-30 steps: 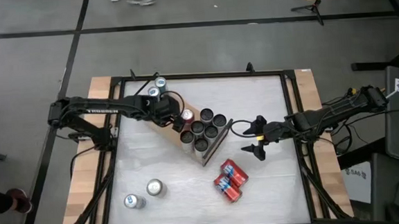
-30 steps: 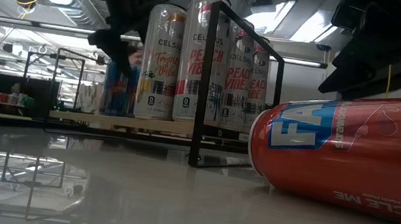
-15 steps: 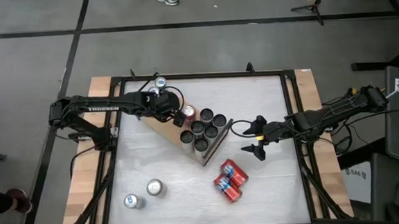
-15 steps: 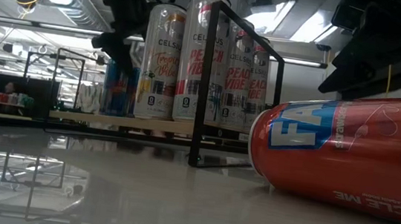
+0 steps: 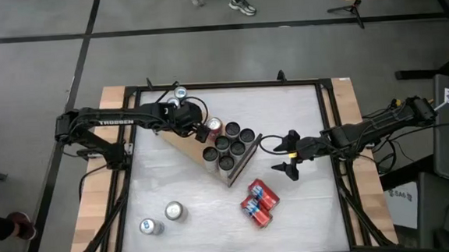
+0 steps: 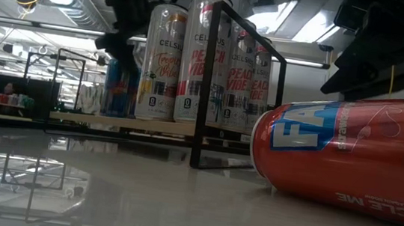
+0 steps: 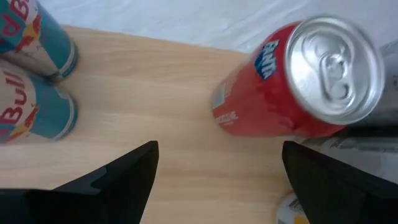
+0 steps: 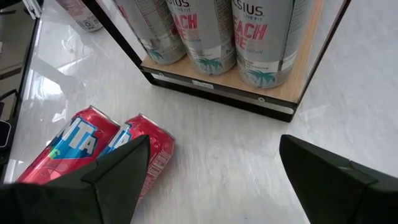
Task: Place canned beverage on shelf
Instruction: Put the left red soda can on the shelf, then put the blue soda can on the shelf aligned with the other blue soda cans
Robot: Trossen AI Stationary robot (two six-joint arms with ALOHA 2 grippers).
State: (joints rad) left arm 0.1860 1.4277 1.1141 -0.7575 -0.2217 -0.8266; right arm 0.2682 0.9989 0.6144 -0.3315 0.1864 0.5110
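The shelf [image 5: 180,143], a light-wood board on a black wire frame, lies slantwise mid-table. A red can [image 5: 214,127] [image 7: 292,87] stands upright on the board beside several tall Celsius cans [image 5: 229,145] [image 6: 207,61]. Two Red Bull cans [image 7: 34,74] stand at the board's far left end. My left gripper [image 5: 201,130] [image 7: 217,186] hangs open just left of the red can, touching nothing. My right gripper [image 5: 275,156] [image 8: 214,180] waits open to the shelf's right, above bare tabletop.
Two red Fanta cans [image 5: 259,202] [image 8: 99,155] lie on their sides near the table's front, right of centre. Two silver cans [image 5: 161,218] stand at the near left. White tabletop lies bare between these groups. A person's feet [image 5: 236,2] pass beyond the far edge.
My left gripper has swung slightly toward the table's far edge, away from the red can, and has stayed open. The red can has shifted slightly toward the far edge and right, still upright on the board.
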